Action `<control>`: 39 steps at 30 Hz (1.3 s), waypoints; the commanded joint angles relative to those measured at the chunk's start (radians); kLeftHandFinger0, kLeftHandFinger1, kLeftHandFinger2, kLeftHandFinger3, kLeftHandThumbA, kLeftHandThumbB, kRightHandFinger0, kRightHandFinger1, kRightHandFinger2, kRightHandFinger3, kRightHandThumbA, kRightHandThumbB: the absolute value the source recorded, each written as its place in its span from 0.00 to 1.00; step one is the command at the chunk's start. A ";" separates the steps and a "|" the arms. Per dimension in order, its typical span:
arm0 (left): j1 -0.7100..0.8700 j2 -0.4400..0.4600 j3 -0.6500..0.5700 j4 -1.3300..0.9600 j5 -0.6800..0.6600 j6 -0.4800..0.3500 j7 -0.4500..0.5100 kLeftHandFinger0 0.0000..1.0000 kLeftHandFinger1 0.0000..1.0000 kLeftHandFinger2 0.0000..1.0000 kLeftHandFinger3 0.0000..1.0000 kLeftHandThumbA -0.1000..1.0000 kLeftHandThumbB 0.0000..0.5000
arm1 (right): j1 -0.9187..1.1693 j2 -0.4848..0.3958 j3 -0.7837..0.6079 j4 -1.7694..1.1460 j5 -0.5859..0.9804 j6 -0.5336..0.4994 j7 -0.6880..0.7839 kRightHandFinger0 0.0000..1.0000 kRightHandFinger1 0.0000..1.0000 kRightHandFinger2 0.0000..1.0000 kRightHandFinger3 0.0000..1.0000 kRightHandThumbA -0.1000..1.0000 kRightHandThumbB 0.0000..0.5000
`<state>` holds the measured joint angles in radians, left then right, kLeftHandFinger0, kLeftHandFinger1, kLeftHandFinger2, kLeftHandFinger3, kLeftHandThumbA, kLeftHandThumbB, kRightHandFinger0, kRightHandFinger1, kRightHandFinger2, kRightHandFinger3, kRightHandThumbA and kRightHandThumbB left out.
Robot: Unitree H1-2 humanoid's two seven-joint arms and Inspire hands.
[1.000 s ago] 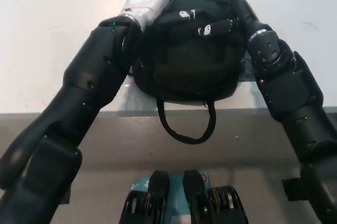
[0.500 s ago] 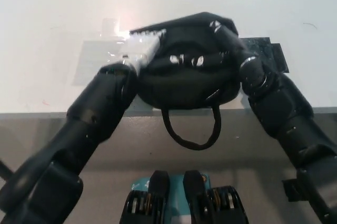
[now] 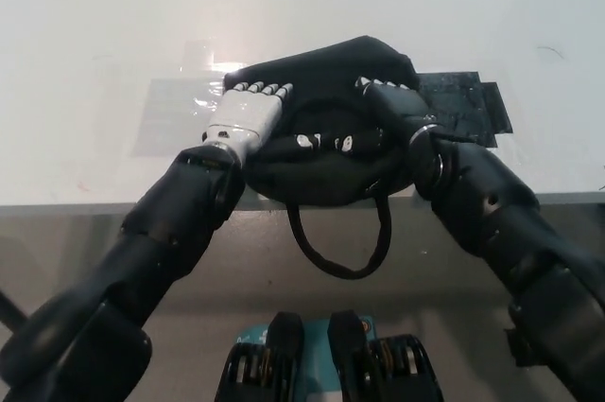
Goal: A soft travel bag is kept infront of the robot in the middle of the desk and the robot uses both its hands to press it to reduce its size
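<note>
Both hands, white left hand (image 3: pixel 248 114) and black right hand (image 3: pixel 397 109), lie flat with fingers pressed on the travel bag (image 3: pixel 326 151) at the desk's (image 3: pixel 85 61) near edge (strap overhanging); uneven pressure could slide it off.

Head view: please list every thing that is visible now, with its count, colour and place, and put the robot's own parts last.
travel bag: one, black, soft and bunched up, in the middle of the desk at its near edge, pressed between both hands
bag handle: one loop, black, hanging over the front edge of the desk below the bag
dark patch: one, dark, flat on the desk behind and to the right of the bag
clear tape patch: one, shiny and see-through, on the desk to the left of the bag
desk: one, white top
left hand: one, white, flat on the bag's left side
right hand: one, black, on the bag's right side
</note>
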<state>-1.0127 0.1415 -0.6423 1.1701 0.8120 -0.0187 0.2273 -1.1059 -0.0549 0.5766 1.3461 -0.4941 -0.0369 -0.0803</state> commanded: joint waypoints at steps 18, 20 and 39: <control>0.000 0.012 -0.025 0.074 0.000 -0.036 0.025 1.00 1.00 1.00 1.00 1.00 0.68 | -0.033 -0.036 -0.022 0.017 0.029 -0.018 -0.023 1.00 1.00 1.00 1.00 1.00 0.54; 0.001 0.018 -0.021 0.052 -0.002 -0.042 0.028 1.00 1.00 1.00 1.00 1.00 0.68 | -0.038 -0.039 -0.055 0.000 0.043 -0.037 -0.036 1.00 1.00 1.00 1.00 1.00 0.52; 0.044 0.152 0.385 -0.692 -0.338 -0.072 -0.190 1.00 1.00 1.00 1.00 1.00 0.66 | 0.057 -0.165 -0.475 -0.961 0.350 0.163 0.236 1.00 1.00 1.00 1.00 1.00 0.51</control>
<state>-0.9270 0.2251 -0.3515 0.7401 0.6324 -0.1093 0.1941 -1.0096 -0.1305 0.1779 0.7625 -0.3017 -0.0488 -0.0345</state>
